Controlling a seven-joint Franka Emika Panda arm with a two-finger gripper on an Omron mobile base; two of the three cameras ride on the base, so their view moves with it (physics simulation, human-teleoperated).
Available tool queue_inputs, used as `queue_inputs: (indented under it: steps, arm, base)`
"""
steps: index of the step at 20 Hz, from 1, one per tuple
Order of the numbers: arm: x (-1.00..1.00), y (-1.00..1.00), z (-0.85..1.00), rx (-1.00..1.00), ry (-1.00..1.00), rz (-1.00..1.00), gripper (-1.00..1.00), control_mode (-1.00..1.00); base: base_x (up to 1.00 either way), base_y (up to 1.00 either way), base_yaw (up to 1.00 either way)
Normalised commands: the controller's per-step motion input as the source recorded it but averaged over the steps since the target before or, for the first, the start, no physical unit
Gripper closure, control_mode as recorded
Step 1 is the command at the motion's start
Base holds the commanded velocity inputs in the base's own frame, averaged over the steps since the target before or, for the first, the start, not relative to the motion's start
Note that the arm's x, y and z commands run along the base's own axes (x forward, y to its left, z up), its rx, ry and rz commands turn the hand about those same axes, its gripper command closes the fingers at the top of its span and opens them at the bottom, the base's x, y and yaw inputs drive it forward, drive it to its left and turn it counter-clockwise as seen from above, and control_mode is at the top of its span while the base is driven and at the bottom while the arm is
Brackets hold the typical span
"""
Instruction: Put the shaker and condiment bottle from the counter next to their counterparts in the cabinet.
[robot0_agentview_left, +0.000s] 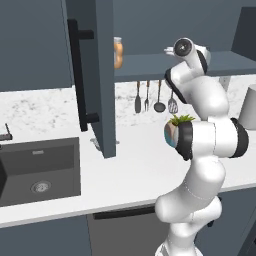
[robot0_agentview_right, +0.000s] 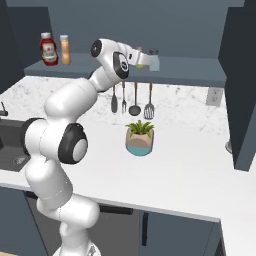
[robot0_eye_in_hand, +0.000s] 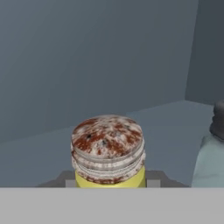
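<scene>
clamped on the shaker, upright in the gripper; grey-green counterpart probably just beside, on the shelf.

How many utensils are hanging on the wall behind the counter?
4. In the left base view they hang in a row under the cabinet shelf: utensils at and; the arm may hide more.

My yellow shaker, brown-speckled cap up, stands upright between my fingers over the cabinet shelf; the orange condiment bottle stands at the shelf's far left.
</scene>
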Motion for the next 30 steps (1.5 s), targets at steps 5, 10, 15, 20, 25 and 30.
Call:
queue_inputs:
  steps: [5,10,15,20,25,30]
  arm:
    - [0.37,-0.16,-0.40,-0.04,-0.03,0.00,1.00,-1.00]
    - [0.31,-0.16,-0.38,-0.04,-0.05,0.00,-1.00,-1.00]
    - [0.28,-0.22,-0.28,-0.01,-0.06,0.00,-1.00,-1.00]
    - [0.19,-0.35,-0.21,0.00,-0.05,0.00,-1.00,-1.00]
    - [0.09,-0.27,-0.29,0.00,-0.05,0.00,-1.00,-1.00]
    - [-0.29,0.00,-0.34,0.00,-0.09,0.01,-1.00,-1.00]
  base:
    - [0.00,0.00,0.00]
    - [0.00,0.00,0.00]
    - [0.00,0.00,0.00]
    - [0.00,0.00,0.00]
    - [0.00,0.00,0.00]
    - [0.00,0.00,0.00]
